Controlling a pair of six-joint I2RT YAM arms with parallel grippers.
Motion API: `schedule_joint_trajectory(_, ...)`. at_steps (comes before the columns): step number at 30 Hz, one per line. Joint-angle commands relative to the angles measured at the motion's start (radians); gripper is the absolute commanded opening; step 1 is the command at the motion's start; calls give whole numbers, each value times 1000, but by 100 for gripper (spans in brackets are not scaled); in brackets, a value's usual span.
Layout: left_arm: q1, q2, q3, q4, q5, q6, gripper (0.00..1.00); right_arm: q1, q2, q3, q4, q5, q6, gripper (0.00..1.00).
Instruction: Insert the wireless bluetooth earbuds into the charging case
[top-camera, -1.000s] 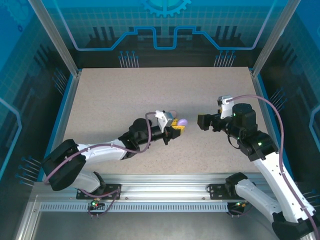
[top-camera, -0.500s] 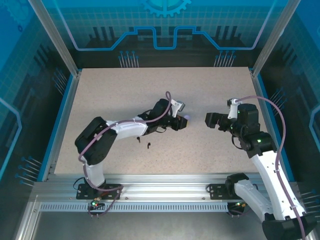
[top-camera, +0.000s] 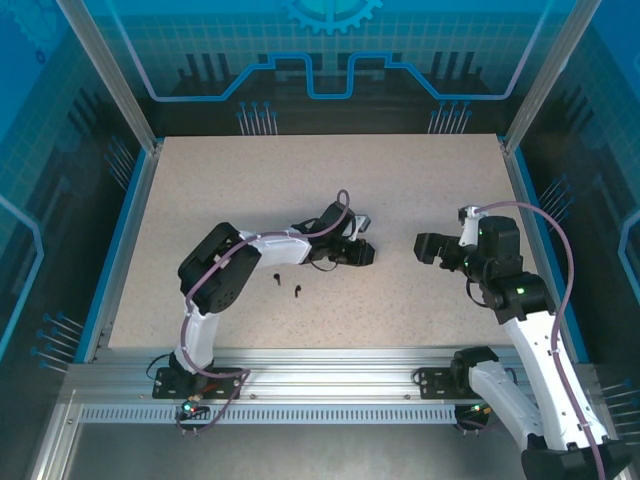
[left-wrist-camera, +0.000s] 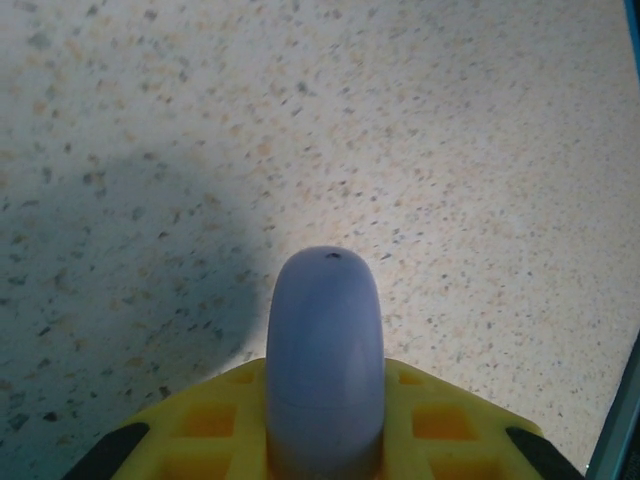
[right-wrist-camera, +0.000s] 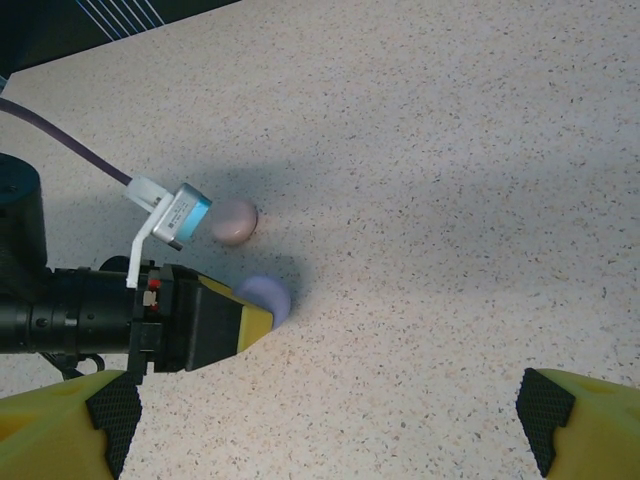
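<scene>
My left gripper (left-wrist-camera: 325, 425) is shut on a lilac round charging case (left-wrist-camera: 325, 350), which sticks out forward between the yellow fingers (left-wrist-camera: 195, 425). In the right wrist view the same lilac case (right-wrist-camera: 268, 296) hangs low over the table at the tip of the left gripper (right-wrist-camera: 245, 318). From above, the left gripper (top-camera: 365, 254) is at mid-table. Two tiny black earbuds (top-camera: 275, 277) (top-camera: 297, 292) lie on the table just left of it. My right gripper (top-camera: 428, 247) faces the left one from the right, open, its yellow fingers (right-wrist-camera: 70, 420) wide apart with nothing between them.
A pale pink round case (right-wrist-camera: 235, 220) sits on the table just beyond the left gripper's camera. The speckled table (top-camera: 420, 180) is bounded by blue rails and posts at its left and right edges.
The left arm has folded up and swung its elbow right, uncovering the two black earbuds. Its gripper, still holding the lilac case, dropped lower. The right gripper drew back slightly to the right.
</scene>
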Motion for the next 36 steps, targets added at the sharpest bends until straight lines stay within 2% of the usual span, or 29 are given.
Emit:
schedule_joint_trajectory(1, 10, 17, 24, -35, 3, -18, 15, -18, -9, -9, -27, -18, 15, 100)
schedule_joint_trajectory(6, 19, 28, 19, -52, -19, -4, 21, -26, -3, -4, -42, -9, 28, 100)
schedule_joint_trajectory(12, 32, 13, -3, -64, -36, 7, 39, -29, 19, 23, -65, -21, 14, 100)
schedule_joint_trajectory(17, 42, -14, -23, -78, -51, 22, 46, -30, 31, 27, -71, -39, 7, 100)
schedule_joint_trajectory(21, 56, -92, -74, -82, -96, 47, 51, -29, 59, 62, -67, -102, -30, 100)
schedule_joint_trajectory(25, 78, -234, -172, -44, -137, 73, 57, -14, 110, 74, -39, -179, -64, 100)
schedule_joint_trajectory(28, 104, -363, -247, -39, -175, 91, 58, 52, 188, 111, -42, -166, -86, 97)
schedule_joint_trajectory(33, 177, -587, -386, -30, -245, 95, 60, 251, 376, 222, -62, -3, -130, 96)
schedule_joint_trajectory(36, 208, -728, -459, -38, -321, 100, 64, 348, 522, 311, -65, 41, -144, 95)
